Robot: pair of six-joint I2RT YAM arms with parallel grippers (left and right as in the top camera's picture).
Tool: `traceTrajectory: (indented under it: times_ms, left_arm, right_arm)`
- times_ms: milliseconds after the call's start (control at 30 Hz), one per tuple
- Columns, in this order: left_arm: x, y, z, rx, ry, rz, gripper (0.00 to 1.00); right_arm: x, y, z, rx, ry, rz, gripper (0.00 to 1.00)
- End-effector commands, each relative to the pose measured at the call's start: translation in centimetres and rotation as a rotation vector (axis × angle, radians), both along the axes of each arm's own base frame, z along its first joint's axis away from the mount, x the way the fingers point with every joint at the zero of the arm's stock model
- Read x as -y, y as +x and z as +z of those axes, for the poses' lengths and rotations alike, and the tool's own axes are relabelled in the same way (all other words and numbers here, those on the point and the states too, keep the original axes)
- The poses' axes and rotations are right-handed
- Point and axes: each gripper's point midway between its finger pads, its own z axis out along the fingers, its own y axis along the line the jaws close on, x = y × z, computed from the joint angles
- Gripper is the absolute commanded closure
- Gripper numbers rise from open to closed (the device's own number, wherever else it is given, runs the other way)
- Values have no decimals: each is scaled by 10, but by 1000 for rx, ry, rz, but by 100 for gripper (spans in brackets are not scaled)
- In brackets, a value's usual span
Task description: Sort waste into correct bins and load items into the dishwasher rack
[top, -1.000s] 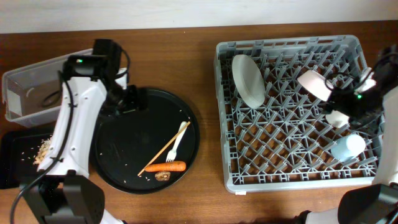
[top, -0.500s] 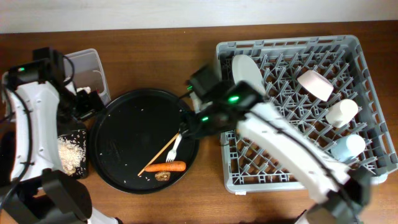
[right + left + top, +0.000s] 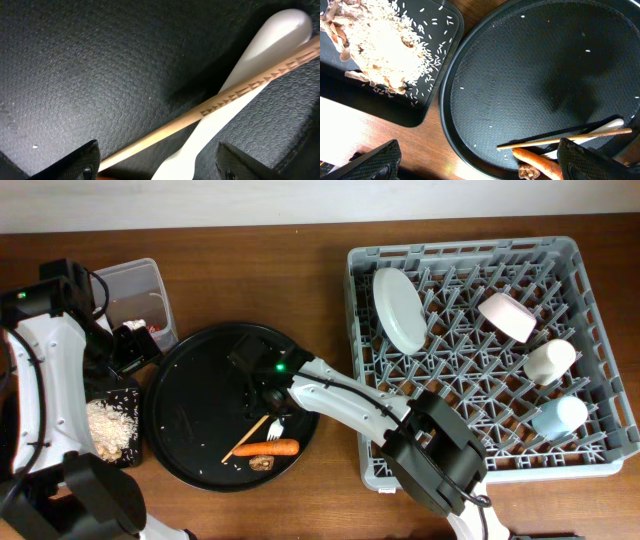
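A white plastic fork (image 3: 281,420) lies on the large round black tray (image 3: 190,420) with a wooden stick (image 3: 250,436) across it. An orange carrot (image 3: 268,448) and a brown bit (image 3: 262,464) lie beside them. My right gripper (image 3: 266,394) is low over the fork handle (image 3: 240,75); it (image 3: 162,167) is open, with a finger on each side of handle and stick (image 3: 225,102). My left gripper (image 3: 132,350) hangs open (image 3: 487,170) between the bins. Pale scraps (image 3: 385,45) fill the flat black tray (image 3: 128,450). The clear tub (image 3: 135,285) holds a red-and-white wrapper (image 3: 155,327).
The grey dishwasher rack (image 3: 480,450) at right holds a white plate (image 3: 398,310), a small white bowl (image 3: 508,317), a white cup (image 3: 550,362) and a light blue cup (image 3: 558,418). My right arm stretches from the rack's front corner across the round tray.
My right arm swung from the rack to the round tray and came down over the fork, its jaws narrowing slightly. My left arm drew back left toward the bins.
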Motion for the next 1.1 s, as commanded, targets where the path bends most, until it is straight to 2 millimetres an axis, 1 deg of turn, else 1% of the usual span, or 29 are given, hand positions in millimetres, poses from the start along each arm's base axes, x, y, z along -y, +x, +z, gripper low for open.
traceTrajectory:
  times_ms: [0, 33, 100, 167, 267, 300, 333, 367, 433, 600, 667, 800, 967, 1000, 1067]
  left_arm:
    - [2, 1, 2, 12, -8, 10, 1]
    - [2, 2, 2, 13, -8, 10, 1]
    - [2, 1, 2, 12, -8, 10, 1]
    - [2, 1, 2, 12, -8, 10, 1]
    - [2, 2, 2, 13, -8, 10, 1]
    - [2, 2, 2, 13, -8, 10, 1]
    - [2, 2, 2, 13, -8, 10, 1]
    - [2, 2, 2, 13, -8, 10, 1]
    - [2, 2, 2, 13, -8, 10, 1]
    - [2, 2, 2, 13, -8, 10, 1]
    - [2, 2, 2, 13, -8, 10, 1]
    - [1, 2, 2, 13, -8, 10, 1]
    - [2, 3, 2, 17, -7, 7, 1]
    - [2, 3, 2, 17, -7, 7, 1]
    - [2, 3, 2, 17, -7, 7, 1]
  right_arm:
    - [1, 3, -10, 7, -30, -36, 24]
    - [2, 2, -13, -1, -34, -52, 25]
    - [3, 2, -22, -18, -45, -78, 30]
    - [3, 4, -27, -10, -51, -81, 39]
    - [5, 6, -27, 0, -60, -90, 49]
    - [5, 7, -27, 1, -61, -91, 54]
    - [5, 7, -27, 0, -60, -90, 64]
    - [5, 7, -27, 1, -60, -90, 68]
    - [5, 8, -26, 1, -60, -91, 71]
    - [14, 20, -18, 1, -61, -115, 89]
    - [18, 28, -13, 5, -56, -128, 91]
    - [10, 39, 2, 43, -25, -92, 91]
    - [7, 42, 11, 59, -18, -64, 91]
    - [5, 45, 18, 75, -11, -42, 92]
    - [0, 56, 47, 141, 25, 23, 91]
